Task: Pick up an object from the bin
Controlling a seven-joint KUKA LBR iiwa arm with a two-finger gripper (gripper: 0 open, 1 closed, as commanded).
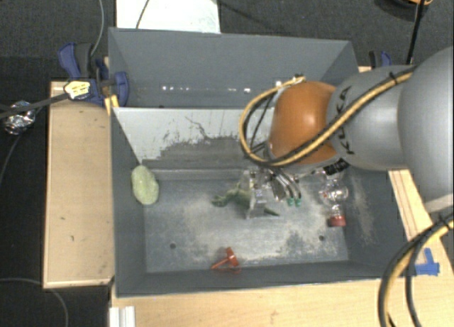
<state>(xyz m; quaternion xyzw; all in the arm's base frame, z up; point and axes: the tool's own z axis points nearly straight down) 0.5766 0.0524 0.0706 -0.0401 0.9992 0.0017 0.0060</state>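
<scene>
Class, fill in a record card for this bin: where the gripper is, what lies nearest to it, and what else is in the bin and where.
bin: grey metal, scuffed floor
gripper: low over the middle of the floor
nearest thing: dark green irregular thing, at the gripper's side toward the view's left
held or not: cannot tell
view's left: pale green oval lump, by the wall
front: red thing
view's right: clear shiny thing, small red piece just in front of it

1. Light falls from above, even and moderately bright across the bin [213,63].
2. A row of small white glints sits on its back wall.
3. The orange cover [301,120] carries a soft sheen on top.
4. Soft shadow lies under the arm [397,127].
</scene>
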